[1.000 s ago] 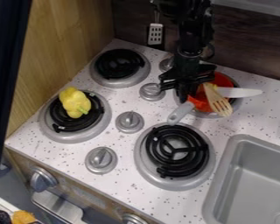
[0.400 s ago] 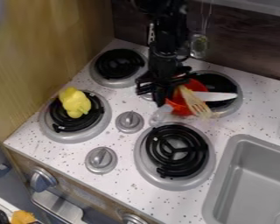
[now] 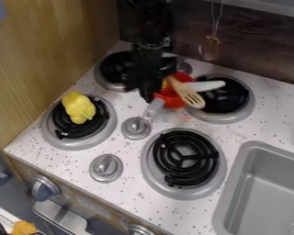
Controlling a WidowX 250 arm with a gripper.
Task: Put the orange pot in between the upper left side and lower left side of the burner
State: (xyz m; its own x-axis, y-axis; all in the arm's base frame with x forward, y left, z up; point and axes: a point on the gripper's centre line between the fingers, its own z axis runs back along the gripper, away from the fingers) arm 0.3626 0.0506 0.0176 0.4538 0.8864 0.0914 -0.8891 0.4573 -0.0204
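Orange pot (image 3: 168, 100) between the rear burners' facing rims (image 3: 203, 117)

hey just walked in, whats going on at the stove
A black robot gripper is at the left side of an orange-red pot and seems to have hold of it. A slotted wooden spatula and a white blade stick out of the pot. The pot isn't yet at its goal, the gap between the black-coiled rear left burner and front left burner, where a lumpy yellow pepper sits.
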